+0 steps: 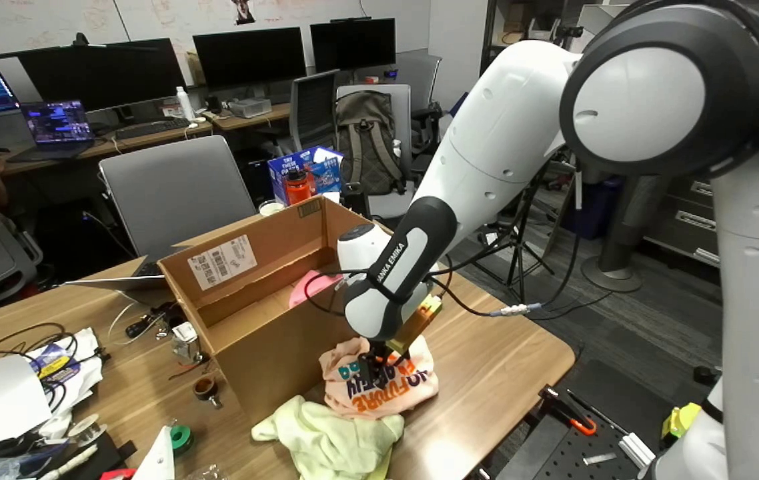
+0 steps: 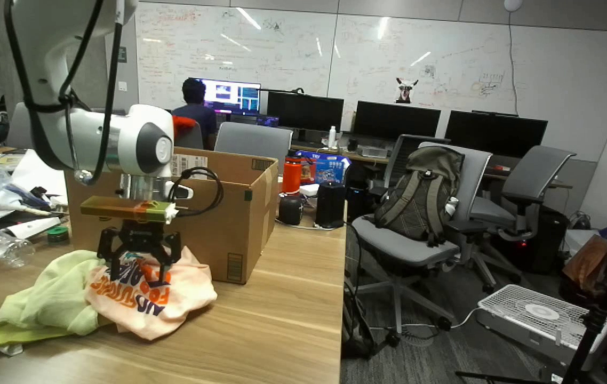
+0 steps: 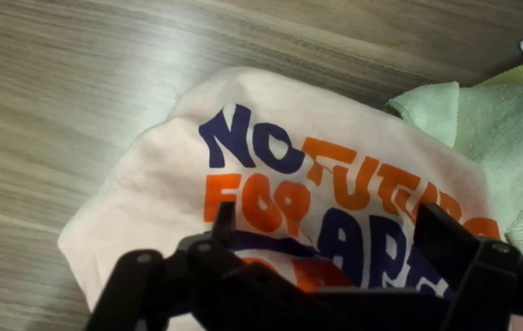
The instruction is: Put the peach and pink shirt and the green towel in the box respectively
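Gripper (image 2: 139, 277) released, jaws wide apart, hangs low over the lettered peach shirt (image 2: 167, 305); contact unclear. Shirt lies crumpled on the table (image 2: 271, 309), just beside the cardboard box (image 1: 276, 363), green towel (image 1: 331, 440) bunched against the shirt. Pink cloth (image 1: 318, 285) inside the box, partly hidden.

Shirt (image 3: 270, 184): seemingly “NO FUTURE FOR”

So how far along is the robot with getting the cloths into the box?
Looks done: pink cloth lies in the box. Under way: the open gripper is at the peach shirt, no grip visible. Left: that shirt and the green towel, both outside on the table.
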You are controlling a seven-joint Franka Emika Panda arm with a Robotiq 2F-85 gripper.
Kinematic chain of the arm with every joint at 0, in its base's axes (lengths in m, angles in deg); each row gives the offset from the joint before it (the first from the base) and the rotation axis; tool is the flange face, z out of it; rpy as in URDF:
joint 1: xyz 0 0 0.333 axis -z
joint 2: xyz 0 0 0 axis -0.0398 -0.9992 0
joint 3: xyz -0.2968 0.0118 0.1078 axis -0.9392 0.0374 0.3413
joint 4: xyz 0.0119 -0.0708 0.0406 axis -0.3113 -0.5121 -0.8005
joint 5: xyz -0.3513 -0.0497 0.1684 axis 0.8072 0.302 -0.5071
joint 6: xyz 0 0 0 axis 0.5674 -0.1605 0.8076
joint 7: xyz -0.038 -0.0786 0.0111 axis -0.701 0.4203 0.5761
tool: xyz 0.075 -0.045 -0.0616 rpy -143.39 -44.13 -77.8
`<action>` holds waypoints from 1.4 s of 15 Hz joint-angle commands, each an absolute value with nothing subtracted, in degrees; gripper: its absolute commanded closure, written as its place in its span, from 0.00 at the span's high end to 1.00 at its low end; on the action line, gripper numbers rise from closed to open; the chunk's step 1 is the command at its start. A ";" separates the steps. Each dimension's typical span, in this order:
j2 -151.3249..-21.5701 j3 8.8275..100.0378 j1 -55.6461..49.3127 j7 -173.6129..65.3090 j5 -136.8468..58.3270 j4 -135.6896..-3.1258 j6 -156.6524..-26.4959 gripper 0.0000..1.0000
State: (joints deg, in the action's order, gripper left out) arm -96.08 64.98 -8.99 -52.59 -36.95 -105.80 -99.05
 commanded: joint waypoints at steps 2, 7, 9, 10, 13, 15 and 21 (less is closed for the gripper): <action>-97.99 64.47 -8.69 -50.40 -37.91 -103.75 -99.04 1.00; -99.35 64.75 -7.39 -48.45 -38.91 -102.70 -98.62 1.00; -100.36 64.59 -6.82 -47.55 -38.93 -102.38 -98.49 1.00; -100.76 64.61 -6.51 -47.11 -39.00 -102.29 -98.45 1.00; -101.74 64.68 -5.84 -46.37 -39.03 -102.10 -98.56 1.00; -102.04 64.85 -5.47 -45.86 -39.17 -101.91 -98.57 1.00; -101.08 64.95 -5.44 -45.29 -39.21 -102.07 -98.86 0.51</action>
State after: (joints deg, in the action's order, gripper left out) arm -101.64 64.50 -5.92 -47.35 -37.46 -102.73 -99.01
